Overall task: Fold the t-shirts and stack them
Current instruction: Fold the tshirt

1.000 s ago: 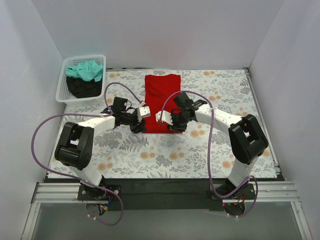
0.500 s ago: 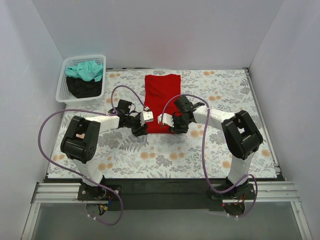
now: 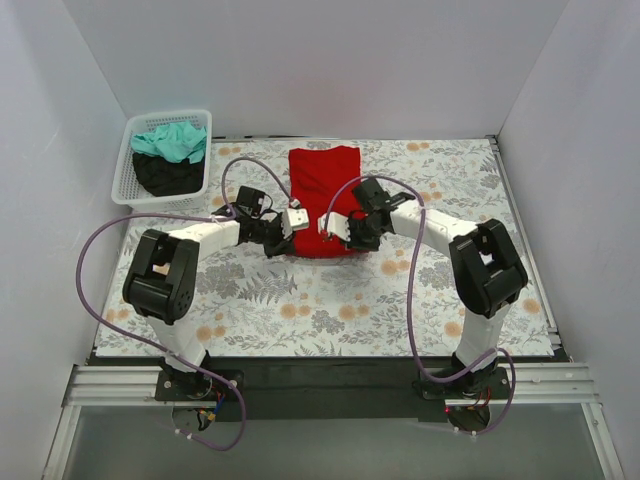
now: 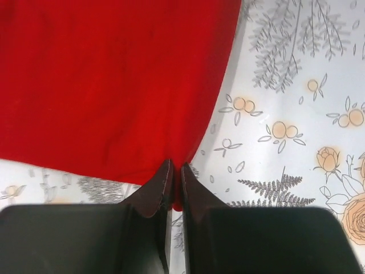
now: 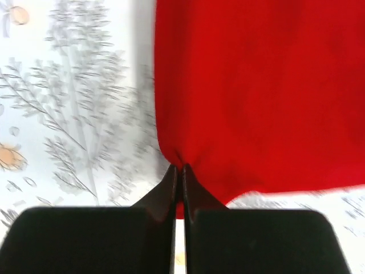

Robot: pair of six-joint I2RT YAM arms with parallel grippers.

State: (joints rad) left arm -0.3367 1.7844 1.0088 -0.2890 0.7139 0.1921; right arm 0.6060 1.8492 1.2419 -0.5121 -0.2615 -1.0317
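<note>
The bright red cloth t-shirt (image 3: 325,185), folded into a narrow oblong, bunches at its near corners and stretches away from both grippers over the grey-and-orange floral-print cloth (image 3: 300,300). The left gripper (image 4: 175,171) and right gripper (image 5: 178,170) each clamp one corner, arms angled inward.

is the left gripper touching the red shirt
Touching. The left wrist view shows the left gripper shut, its fingertips pinching a corner of the red t-shirt.

The left arm (image 3: 205,235) and the right arm (image 3: 435,228) are angled inward, wrists set near each other. The left gripper (image 4: 175,169) and the right gripper (image 5: 178,168) are held low — jaws pressed together, each pinched on the red t-shirt (image 3: 325,180).
</note>
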